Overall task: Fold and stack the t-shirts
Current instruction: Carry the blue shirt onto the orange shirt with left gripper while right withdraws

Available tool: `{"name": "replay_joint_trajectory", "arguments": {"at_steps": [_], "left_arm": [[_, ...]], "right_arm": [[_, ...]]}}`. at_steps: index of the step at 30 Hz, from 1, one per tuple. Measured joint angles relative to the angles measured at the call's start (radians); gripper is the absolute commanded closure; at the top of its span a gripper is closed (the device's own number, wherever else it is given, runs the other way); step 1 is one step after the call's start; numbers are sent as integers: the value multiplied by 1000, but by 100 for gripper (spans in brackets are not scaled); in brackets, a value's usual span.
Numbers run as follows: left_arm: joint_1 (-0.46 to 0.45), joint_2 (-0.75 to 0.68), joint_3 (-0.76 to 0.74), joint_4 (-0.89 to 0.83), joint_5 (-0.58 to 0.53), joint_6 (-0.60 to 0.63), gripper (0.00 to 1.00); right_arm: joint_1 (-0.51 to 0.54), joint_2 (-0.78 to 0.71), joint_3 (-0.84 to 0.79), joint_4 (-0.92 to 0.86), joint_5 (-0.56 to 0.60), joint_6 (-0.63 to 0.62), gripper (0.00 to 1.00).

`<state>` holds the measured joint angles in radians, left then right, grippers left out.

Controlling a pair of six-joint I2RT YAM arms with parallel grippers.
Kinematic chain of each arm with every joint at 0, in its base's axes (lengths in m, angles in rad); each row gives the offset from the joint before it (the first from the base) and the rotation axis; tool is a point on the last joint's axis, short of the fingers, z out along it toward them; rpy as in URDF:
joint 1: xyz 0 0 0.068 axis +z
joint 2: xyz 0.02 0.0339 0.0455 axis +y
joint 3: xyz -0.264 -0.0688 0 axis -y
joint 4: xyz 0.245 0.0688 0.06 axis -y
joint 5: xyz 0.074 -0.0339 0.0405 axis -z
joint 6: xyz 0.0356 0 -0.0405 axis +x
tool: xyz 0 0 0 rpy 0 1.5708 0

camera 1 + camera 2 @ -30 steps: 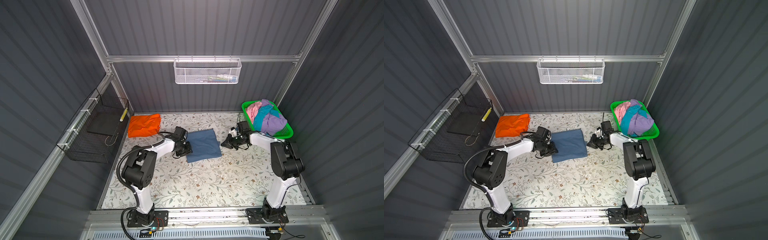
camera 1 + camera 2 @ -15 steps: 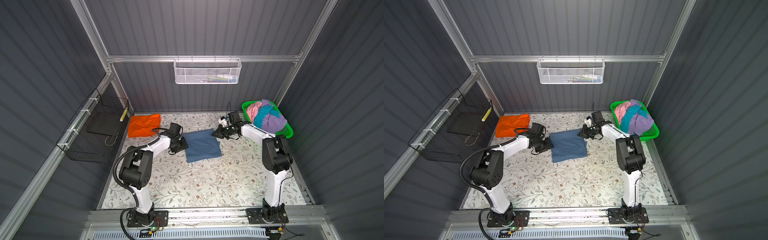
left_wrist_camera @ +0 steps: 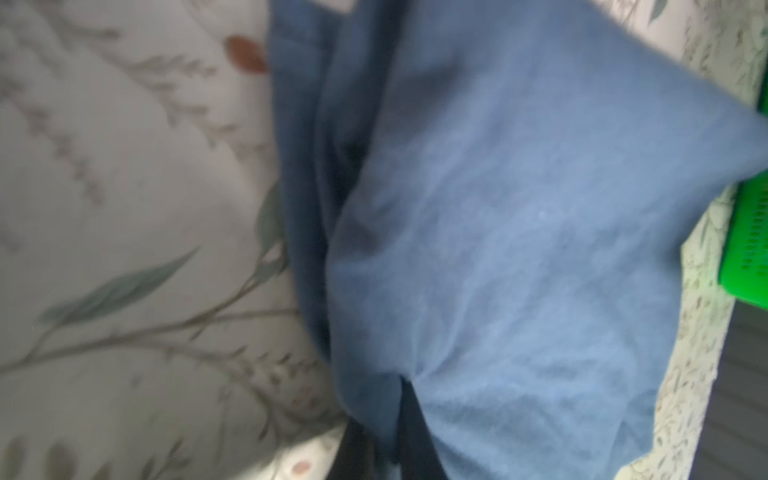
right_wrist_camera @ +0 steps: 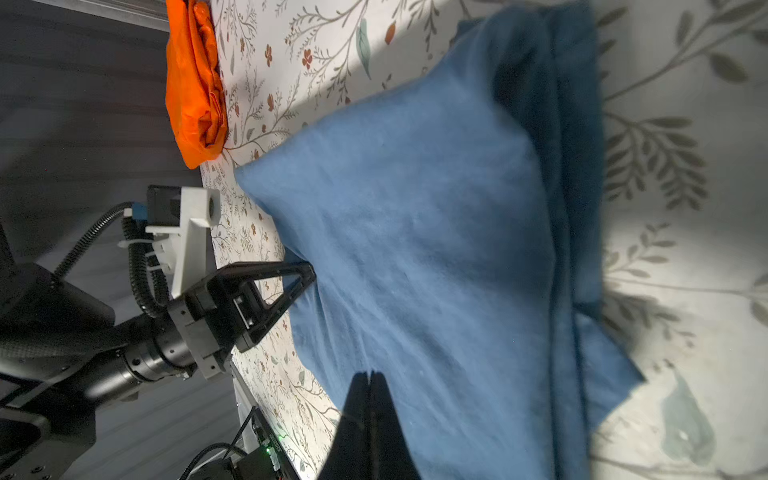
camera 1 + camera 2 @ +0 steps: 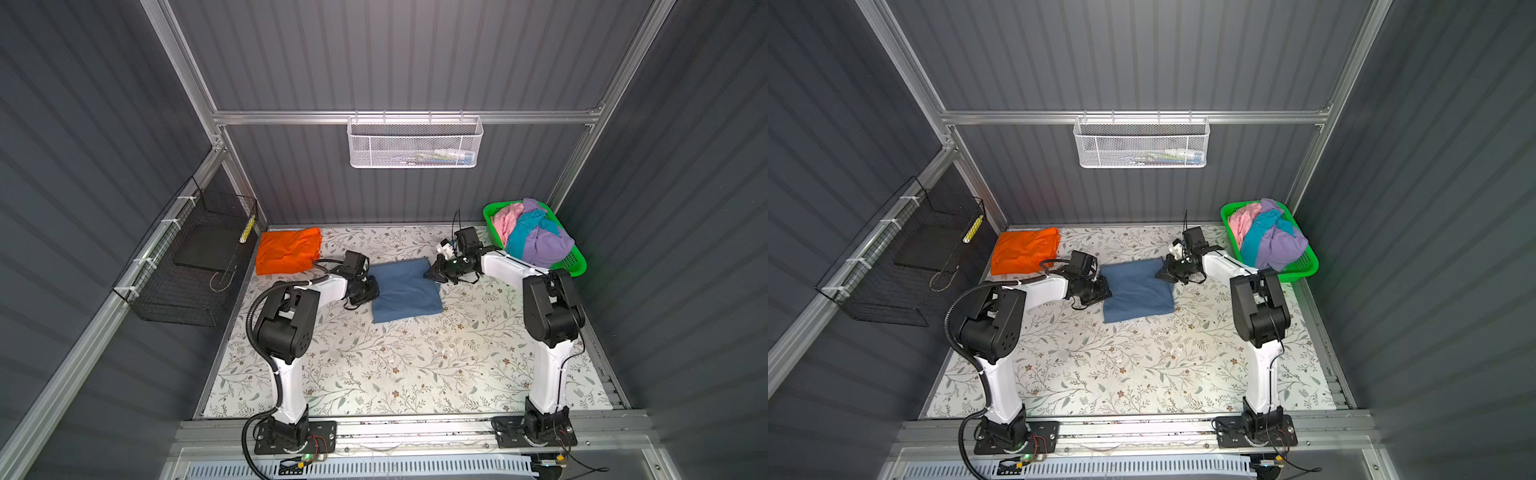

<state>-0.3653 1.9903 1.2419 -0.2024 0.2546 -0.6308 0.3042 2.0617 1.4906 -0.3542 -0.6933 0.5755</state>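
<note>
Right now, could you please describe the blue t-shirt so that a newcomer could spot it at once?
Start from the floral tabletop; look to the middle of its far half. The blue t-shirt lies there, folded into a flat rectangle. It alone is dusty blue: the orange t-shirt sits far left, other shirts fill the green basket.

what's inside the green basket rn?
The green basket holds a crumpled heap: a pink shirt, a turquoise shirt and a lilac shirt, piled above the rim. The heap covers the basket's floor, so anything underneath cannot be seen.
</note>
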Motion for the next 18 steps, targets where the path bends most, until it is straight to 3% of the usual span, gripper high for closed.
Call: {"name": "replay_joint_trajectory", "arguments": {"at_steps": [6, 13, 18], "left_arm": [[75, 144, 290, -195, -44, 80, 100], [208, 330, 784, -493, -175, 245, 100], [244, 425, 1041, -644, -293, 346, 100]], "right_arm": [[-2, -17, -32, 4, 0, 0, 100], [-5, -23, -66, 18, -4, 0, 100], [-5, -23, -92, 32, -9, 0, 100]]}}
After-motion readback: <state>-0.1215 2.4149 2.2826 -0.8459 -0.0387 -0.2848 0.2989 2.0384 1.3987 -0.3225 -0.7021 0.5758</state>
